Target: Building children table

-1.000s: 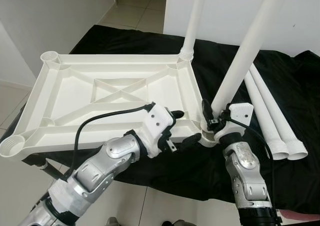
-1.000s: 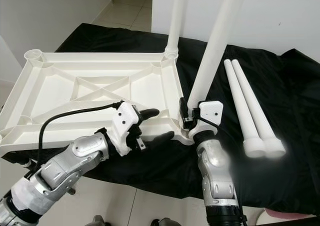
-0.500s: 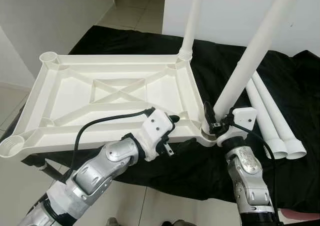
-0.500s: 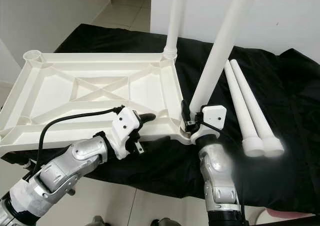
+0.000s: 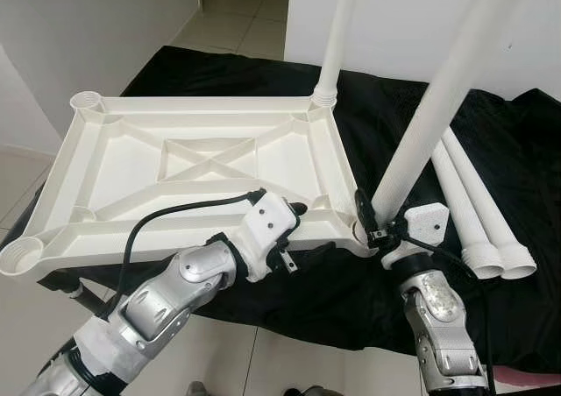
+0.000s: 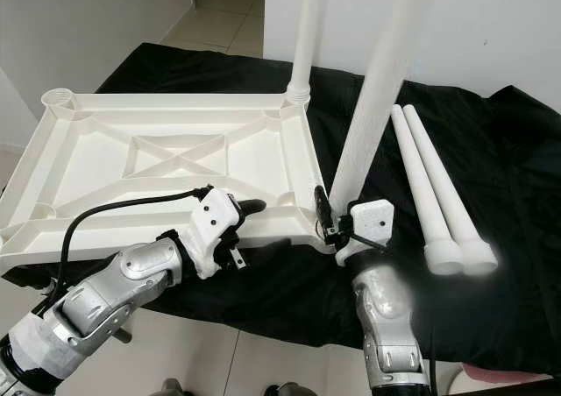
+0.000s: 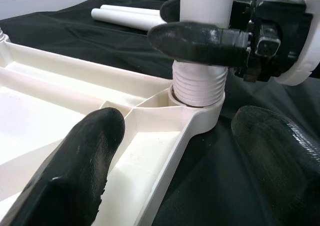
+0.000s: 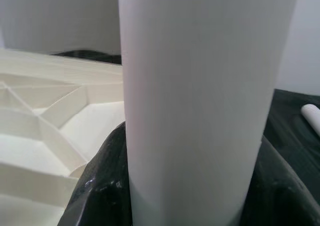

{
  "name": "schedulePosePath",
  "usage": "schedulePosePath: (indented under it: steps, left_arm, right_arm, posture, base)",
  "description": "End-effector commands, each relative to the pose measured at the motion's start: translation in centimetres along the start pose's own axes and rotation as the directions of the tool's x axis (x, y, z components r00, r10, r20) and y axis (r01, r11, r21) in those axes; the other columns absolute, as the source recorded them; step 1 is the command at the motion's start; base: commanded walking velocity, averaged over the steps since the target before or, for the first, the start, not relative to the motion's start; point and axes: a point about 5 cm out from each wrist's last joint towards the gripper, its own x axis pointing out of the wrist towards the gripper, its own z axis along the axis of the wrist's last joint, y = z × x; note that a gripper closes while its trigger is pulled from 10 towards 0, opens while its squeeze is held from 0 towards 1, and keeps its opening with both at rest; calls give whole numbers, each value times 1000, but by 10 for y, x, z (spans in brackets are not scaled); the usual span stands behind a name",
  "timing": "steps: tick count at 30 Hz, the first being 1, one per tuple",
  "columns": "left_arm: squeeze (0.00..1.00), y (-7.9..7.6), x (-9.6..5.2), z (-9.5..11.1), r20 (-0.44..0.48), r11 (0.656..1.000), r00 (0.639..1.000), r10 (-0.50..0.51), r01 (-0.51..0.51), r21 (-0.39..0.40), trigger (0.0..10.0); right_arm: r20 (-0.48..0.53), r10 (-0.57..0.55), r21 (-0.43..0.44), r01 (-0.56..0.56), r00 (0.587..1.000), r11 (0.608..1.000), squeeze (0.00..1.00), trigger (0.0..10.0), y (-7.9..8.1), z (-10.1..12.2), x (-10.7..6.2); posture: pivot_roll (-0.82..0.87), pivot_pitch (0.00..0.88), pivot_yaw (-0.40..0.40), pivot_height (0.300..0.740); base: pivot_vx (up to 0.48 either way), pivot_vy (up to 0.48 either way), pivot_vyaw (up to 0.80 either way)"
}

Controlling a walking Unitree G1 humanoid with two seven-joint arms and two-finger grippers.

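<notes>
left wrist view shows the leg's (image 7: 200, 81) threads seated; right hand (image 5: 375, 222) clamps it, left hand (image 5: 302, 234) spread.

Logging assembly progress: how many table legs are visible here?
4. One leg stands in the far corner socket, one is gripped by the right end effector at the near corner, two loose legs lie on the cloth.

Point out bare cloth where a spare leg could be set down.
Free: the black cloth right of the two loose legs, and the strip behind the tabletop. Crowded: the near right corner, where the right gripper clasps a leg and the left gripper straddles the rim.
</notes>
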Motion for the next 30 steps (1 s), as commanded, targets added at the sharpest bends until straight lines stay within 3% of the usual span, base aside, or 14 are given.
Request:
schedulePosePath:
  steps: [1, 17, 20, 22, 30]
  left_arm:
    - [0, -8, 0, -2, -16, 989, 989, -147, 147, 0, 10000]
    - [0, -7, -1, 0, -17, 990, 989, -144, 144, 9, 10000]
    - [0, -8, 0, 1, -14, 989, 989, -145, 145, 8, 10000]
    - [0, -8, 0, 1, -13, 989, 989, -147, 147, 10, 10000]
    - [0, -8, 1, 1, -12, 989, 989, -150, 150, 15, 10000]
  right_arm:
    - [-93, 40, 0, -40, 995, 999, 0, 10000, 5, -18, -7]
    - [-78, 155, -69, -161, 985, 985, 0, 10000, 14, -21, -9]
    - [-77, 131, 2, -131, 988, 991, 0, 10000, 14, -23, -11]
    - [-87, 93, 103, -83, 992, 991, 0, 10000, 12, -26, -12]
    - [-87, 78, 157, -64, 993, 986, 0, 10000, 11, -28, -11]
  posture:
    - [9, 127, -32, 740]
    - [14, 121, -33, 740]
    - [13, 119, -34, 740]
    - [13, 117, -33, 740]
    - [13, 110, -36, 740]
  base:
    - [0, 0, 0]
    - [0, 0, 0]
    - [0, 0, 0]
    - [0, 0, 0]
    - [0, 0, 0]
